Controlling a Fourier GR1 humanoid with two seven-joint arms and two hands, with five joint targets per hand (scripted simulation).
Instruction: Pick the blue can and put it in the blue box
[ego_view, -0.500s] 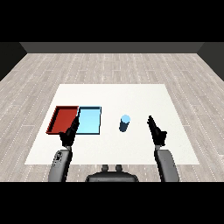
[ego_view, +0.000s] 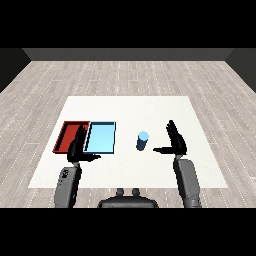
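White tabletop (ego_view: 150, 170) on grey plank floor; blue can (ego_view: 142, 140) stands upright near centre, at 3 o'clock of the blue tray (ego_view: 101, 137), apart from it. Right robot hand (ego_view: 175, 142), at the can's 3 o'clock, is spread and empty, left robot hand (ego_view: 77, 149) likewise. Can looks light, stiff, smooth, likely slippery; wrap around mid-body.

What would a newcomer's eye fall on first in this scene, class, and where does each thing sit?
Probably the red tray and the light blue tray, side by side on the left of the white table. Next comes the blue can, standing upright right of the trays. The right robot hand is open beside it, not touching; the left robot hand is open over the trays' near edge.
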